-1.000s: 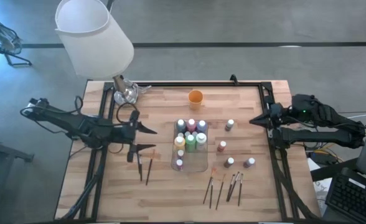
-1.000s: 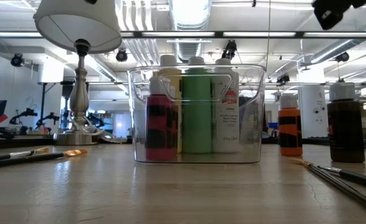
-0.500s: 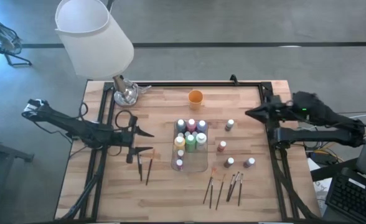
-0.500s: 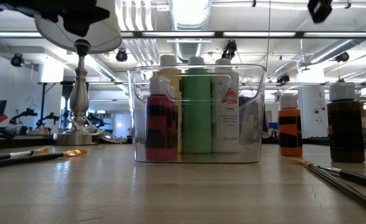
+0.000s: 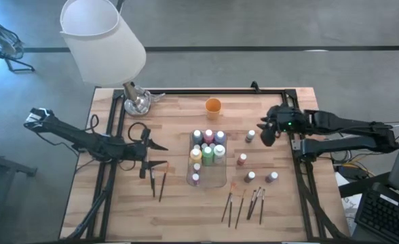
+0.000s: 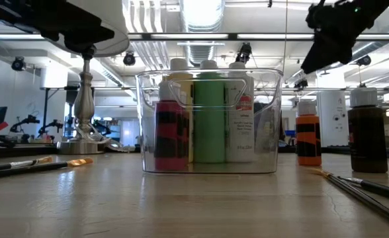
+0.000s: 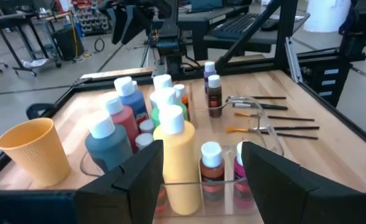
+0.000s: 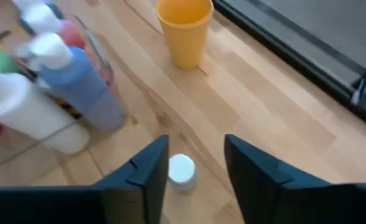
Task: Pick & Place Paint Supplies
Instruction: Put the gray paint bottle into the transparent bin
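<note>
The right gripper [image 5: 266, 132] hangs over the wooden table [image 5: 172, 203], fingers apart and holding nothing — a white-capped small paint bottle [image 8: 182, 171] stands just below the gap between them, near the orange cup [image 8: 184, 30]; the clear rectangular plastic tray [image 5: 216, 179] in mid-table holds a cluster of paint bottles [image 5: 208, 146], with three more loose bottles [image 5: 251, 177] and thin paintbrushes [image 5: 243, 202] lying beside it; the left gripper [image 5: 160, 154] waits beside the tray — its fingers parted too.
</note>
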